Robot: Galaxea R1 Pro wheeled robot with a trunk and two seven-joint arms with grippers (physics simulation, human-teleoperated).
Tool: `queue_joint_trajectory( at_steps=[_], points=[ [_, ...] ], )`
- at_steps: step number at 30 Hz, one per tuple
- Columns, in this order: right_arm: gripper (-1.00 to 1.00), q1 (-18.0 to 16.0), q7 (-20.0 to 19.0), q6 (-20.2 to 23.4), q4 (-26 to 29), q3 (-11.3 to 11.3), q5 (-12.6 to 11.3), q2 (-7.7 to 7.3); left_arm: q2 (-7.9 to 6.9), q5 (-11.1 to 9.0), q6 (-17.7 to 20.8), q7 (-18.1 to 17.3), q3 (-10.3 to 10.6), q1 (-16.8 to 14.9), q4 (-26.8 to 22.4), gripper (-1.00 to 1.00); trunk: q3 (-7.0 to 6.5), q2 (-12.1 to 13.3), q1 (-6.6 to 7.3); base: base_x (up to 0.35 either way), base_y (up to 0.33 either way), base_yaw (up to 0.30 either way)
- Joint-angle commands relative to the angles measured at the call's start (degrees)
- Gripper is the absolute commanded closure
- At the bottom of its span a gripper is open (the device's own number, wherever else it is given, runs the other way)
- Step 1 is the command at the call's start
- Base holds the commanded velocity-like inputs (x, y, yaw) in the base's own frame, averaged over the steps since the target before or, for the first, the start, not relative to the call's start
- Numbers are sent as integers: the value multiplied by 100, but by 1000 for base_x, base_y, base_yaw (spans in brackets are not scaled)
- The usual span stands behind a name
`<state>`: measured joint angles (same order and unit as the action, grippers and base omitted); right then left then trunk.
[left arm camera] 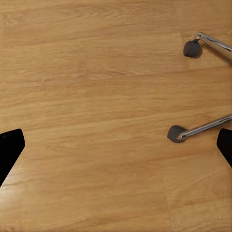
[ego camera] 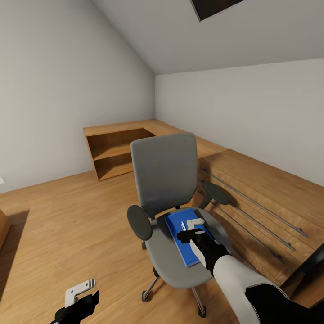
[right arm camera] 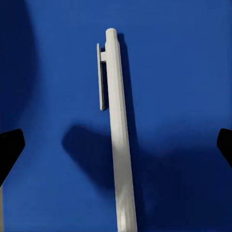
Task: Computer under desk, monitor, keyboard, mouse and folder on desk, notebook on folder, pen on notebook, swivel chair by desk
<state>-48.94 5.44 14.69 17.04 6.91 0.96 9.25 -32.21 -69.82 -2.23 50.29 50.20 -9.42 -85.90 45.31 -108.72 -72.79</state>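
A grey swivel chair (ego camera: 166,180) stands on the wood floor, facing me. On its seat lies a flat blue cover (ego camera: 182,247); I cannot tell whether it is the folder or the notebook. A white pen (right arm camera: 118,145) with a clip rests on that blue surface (right arm camera: 183,72). My right gripper (ego camera: 189,227) hovers just above the blue cover, open, and in the right wrist view its fingers straddle the pen without touching it (right arm camera: 116,147). Low at the left, my left gripper (ego camera: 81,292) hangs open over bare floor (left arm camera: 116,150).
A wooden unit with long bar handles (ego camera: 252,202) runs along the right wall, right beside the chair. An open wooden shelf (ego camera: 117,153) fills the far corner. Two chair casters (left arm camera: 176,134) (left arm camera: 192,48) on chrome legs lie near my left gripper. Open floor stretches to the left.
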Motion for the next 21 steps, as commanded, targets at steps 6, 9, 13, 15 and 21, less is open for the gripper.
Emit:
queue_joint_trajectory(
  at_steps=[6,9,13,15,21],
  points=[
    [-100,-2,27,43,11,39,9,-1,-5,-32,-23,25,16,-8,-6,-100,5,-3,1,0,0,0],
    [-100,-2,27,43,10,39,9,-2,-5,-32,-23,25,16,-7,-6,-100,23,-43,-21,0,0,0],
    [-100,-2,27,43,10,39,9,-2,-5,-32,-23,25,16,-7,-6,-100,59,-123,-65,0,0,0],
    [-100,-2,27,43,9,39,9,-2,-5,-32,-23,25,16,-7,-6,-100,59,-123,-65,0,0,0],
    [-100,-2,27,43,16,37,9,-2,-5,-32,-23,25,16,-11,-6,-100,59,-123,-65,0,0,0]
  ],
)
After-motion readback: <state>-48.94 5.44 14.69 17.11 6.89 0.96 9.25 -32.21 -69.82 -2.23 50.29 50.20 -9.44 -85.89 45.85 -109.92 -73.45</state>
